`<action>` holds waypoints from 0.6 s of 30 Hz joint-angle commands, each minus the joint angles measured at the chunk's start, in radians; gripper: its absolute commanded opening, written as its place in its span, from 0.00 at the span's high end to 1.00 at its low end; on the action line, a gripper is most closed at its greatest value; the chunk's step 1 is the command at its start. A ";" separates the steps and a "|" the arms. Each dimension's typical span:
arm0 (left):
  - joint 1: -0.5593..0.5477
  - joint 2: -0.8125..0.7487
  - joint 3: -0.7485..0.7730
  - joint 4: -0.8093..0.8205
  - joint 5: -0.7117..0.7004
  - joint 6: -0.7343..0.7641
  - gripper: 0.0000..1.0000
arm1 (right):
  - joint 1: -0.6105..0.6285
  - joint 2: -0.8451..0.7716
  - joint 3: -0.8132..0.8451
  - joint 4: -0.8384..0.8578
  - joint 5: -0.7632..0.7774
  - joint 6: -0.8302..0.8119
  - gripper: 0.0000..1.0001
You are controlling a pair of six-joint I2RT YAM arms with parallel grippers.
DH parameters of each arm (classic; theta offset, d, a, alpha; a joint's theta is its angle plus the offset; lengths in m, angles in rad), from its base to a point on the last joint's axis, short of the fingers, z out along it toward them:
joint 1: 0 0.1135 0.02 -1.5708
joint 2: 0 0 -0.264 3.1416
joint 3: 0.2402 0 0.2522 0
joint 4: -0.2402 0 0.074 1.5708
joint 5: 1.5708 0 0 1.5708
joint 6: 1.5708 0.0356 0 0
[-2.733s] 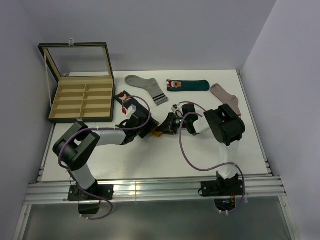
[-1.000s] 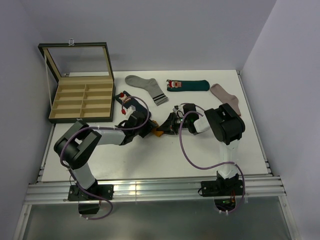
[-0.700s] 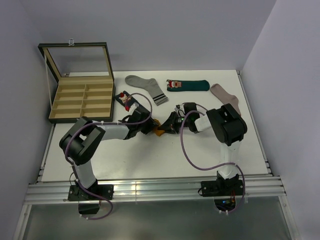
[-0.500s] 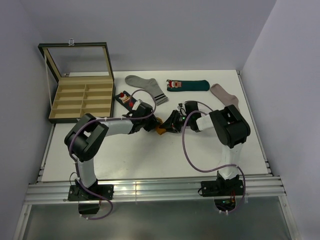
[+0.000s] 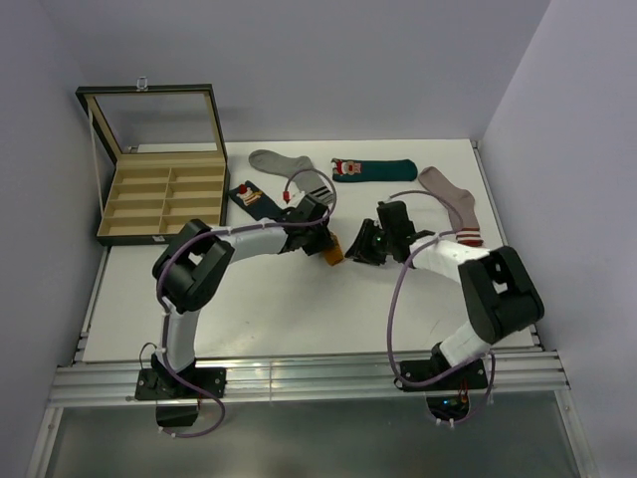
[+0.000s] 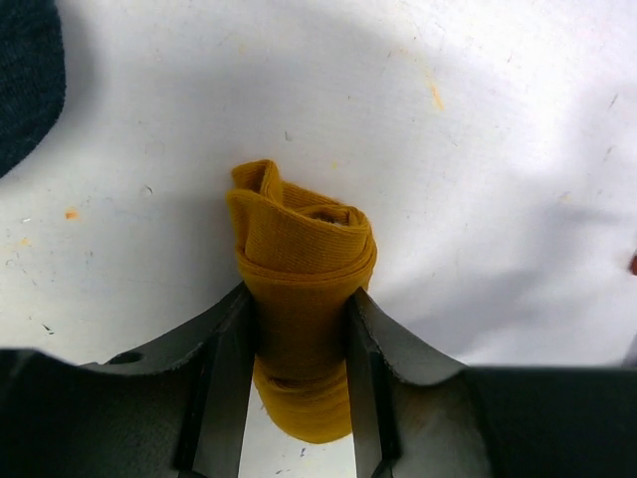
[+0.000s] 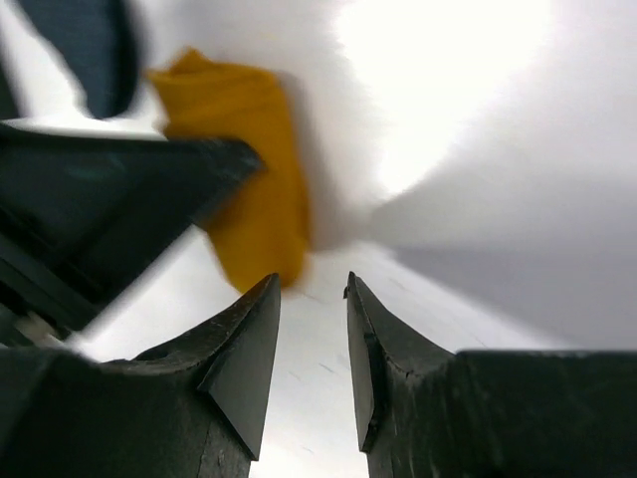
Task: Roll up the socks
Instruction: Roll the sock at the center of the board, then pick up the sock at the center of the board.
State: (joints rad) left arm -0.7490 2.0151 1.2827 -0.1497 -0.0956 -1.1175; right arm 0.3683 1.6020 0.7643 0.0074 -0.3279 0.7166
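The mustard-orange sock (image 6: pixel 304 264), a fine ribbed knit wound into a fat, soft cylinder with its spiral end showing, is well to the right of the wooden compartment box (image 5: pixel 164 204). The left gripper (image 6: pixel 299 334) pinches the roll's middle between flat black fingers. The right gripper (image 7: pixel 312 299), just beyond the roll, has its pointed jaws slightly parted and holds nothing. The navy sock (image 5: pixel 249 199) lies flat just beside the box, and the dark teal sock (image 5: pixel 373 169) lies farther right.

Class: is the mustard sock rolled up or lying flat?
Rolled: the mustard sock shows wound layers, pinched in the left tool.
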 commanded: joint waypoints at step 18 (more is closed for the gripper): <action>-0.099 0.267 0.201 -0.525 -0.154 0.251 0.44 | 0.001 -0.341 -0.102 -0.190 0.237 -0.117 0.60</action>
State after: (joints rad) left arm -0.8295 2.1407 1.5494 -0.4210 -0.2508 -0.9173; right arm 0.3687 1.3041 0.6773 -0.1856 -0.1188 0.6113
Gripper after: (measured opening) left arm 0.565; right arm 0.401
